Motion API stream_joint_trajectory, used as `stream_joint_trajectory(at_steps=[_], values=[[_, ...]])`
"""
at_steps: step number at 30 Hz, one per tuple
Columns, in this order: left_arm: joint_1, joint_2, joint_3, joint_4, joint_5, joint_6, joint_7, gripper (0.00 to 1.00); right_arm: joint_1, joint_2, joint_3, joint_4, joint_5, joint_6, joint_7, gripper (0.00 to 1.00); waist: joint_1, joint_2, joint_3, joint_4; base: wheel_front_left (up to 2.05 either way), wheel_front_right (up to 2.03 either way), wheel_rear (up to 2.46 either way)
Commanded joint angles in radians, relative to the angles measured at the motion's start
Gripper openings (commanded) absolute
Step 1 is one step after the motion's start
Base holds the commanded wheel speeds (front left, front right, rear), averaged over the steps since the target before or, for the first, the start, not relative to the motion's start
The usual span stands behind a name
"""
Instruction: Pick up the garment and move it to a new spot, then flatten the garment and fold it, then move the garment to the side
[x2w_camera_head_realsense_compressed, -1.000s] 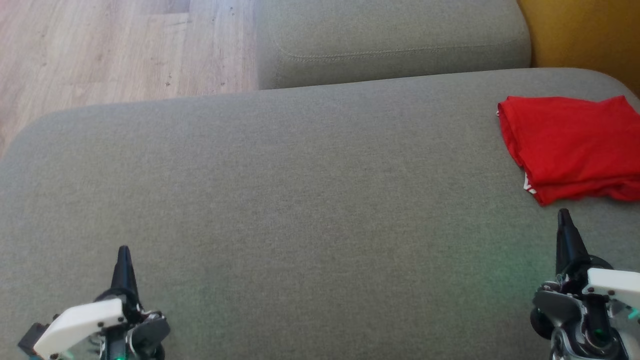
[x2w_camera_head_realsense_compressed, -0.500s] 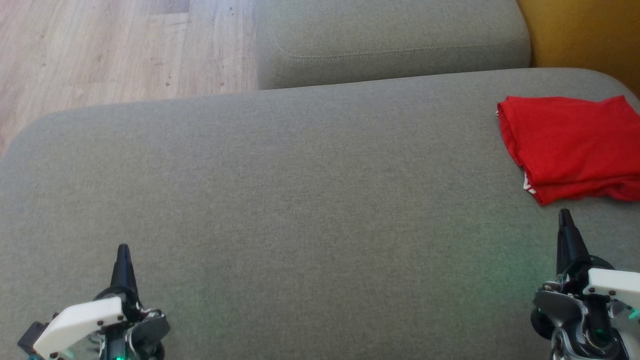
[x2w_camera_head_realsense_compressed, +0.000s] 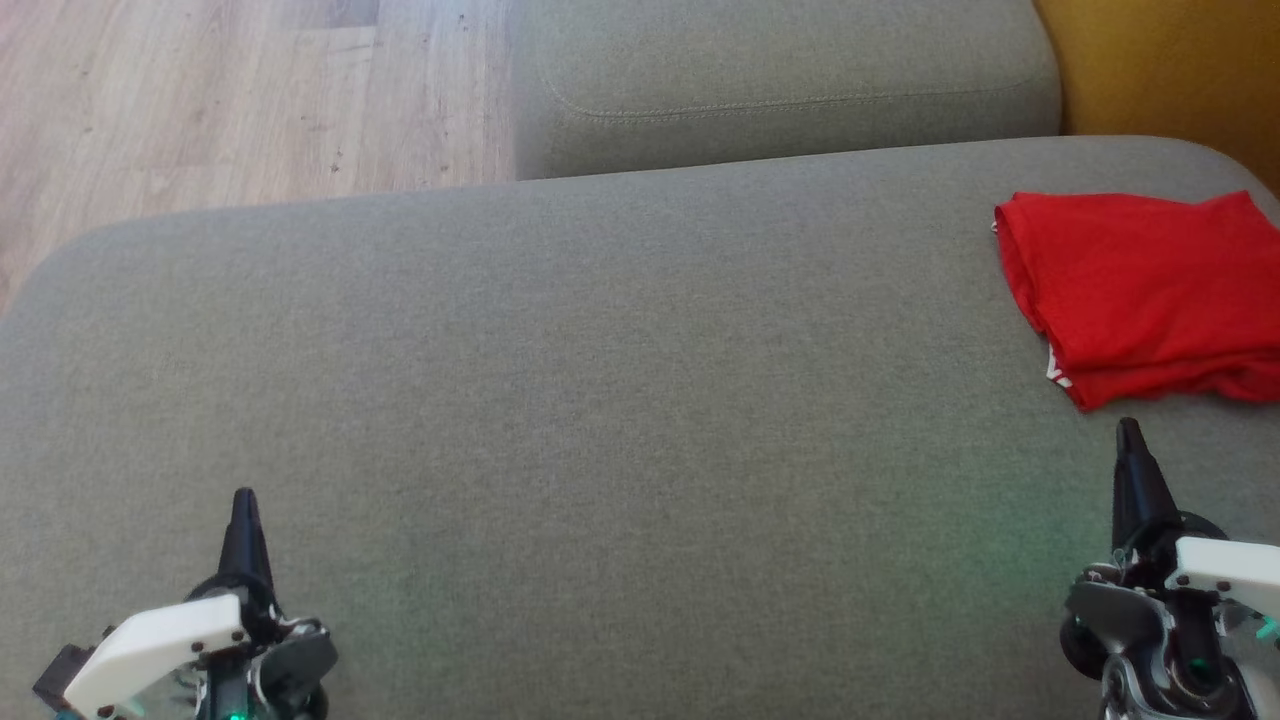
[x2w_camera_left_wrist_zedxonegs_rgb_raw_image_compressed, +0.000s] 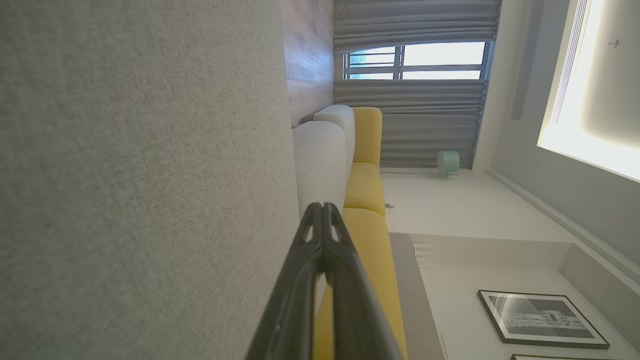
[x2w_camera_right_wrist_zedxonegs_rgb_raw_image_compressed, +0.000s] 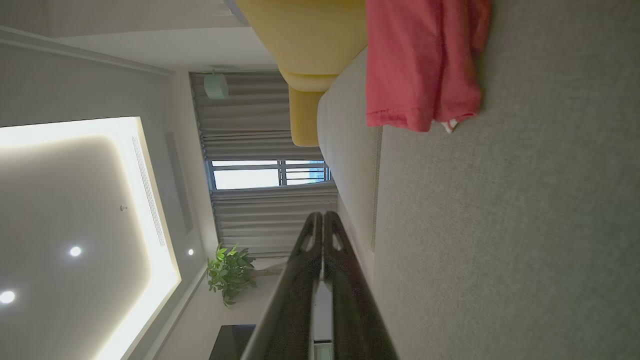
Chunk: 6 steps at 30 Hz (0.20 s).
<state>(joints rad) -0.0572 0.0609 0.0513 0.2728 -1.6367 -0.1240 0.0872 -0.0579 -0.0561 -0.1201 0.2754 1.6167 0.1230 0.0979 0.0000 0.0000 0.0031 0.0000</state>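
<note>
Grey fabric sofa seat (x2w_camera_head_realsense_compressed: 600, 400) fills the near field. Second grey cushion (x2w_camera_head_realsense_compressed: 780, 90) at the far side. Pale wood-plank floor (x2w_camera_head_realsense_compressed: 200, 100) far left, yellow upholstery (x2w_camera_head_realsense_compressed: 1160, 70) far right. Window (x2w_camera_right_wrist_zedxonegs_rgb_raw_image_compressed: 270, 175) between grey curtains (x2w_camera_right_wrist_zedxonegs_rgb_raw_image_compressed: 260, 220). Potted plant (x2w_camera_right_wrist_zedxonegs_rgb_raw_image_compressed: 230, 272), lit ceiling recess (x2w_camera_right_wrist_zedxonegs_rgb_raw_image_compressed: 75, 200), framed picture (x2w_camera_left_wrist_zedxonegs_rgb_raw_image_compressed: 542, 320).

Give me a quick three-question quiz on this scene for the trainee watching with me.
1. True or false: the red garment lies folded on the grey cushion.
2. Which is nearer the garment: A, the left gripper, or B, the right gripper?
3. Fill in: both grippers are ____ and hold nothing.

Key: 1 true; 2 B; 3 shut.
</note>
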Motion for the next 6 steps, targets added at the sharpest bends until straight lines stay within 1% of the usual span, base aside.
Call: stream_joint_trajectory(at_steps=[1, 6], values=[[-0.049, 0.008, 0.036, -0.029, 0.006, -0.007, 0.005, 0.0, -0.049, -0.003, 0.017, -0.031, 0.001, 0.008, 0.006, 0.0, 0.0, 0.0, 0.0, 0.0, 0.0, 0.0, 0.0], [-0.049, 0.007, 0.038, -0.029, 0.008, -0.007, 0.006, 0.0, -0.049, -0.002, 0.017, -0.031, 0.0, 0.008, 0.007, 0.0, 0.0, 0.0, 0.0, 0.0, 0.0, 0.0, 0.0]])
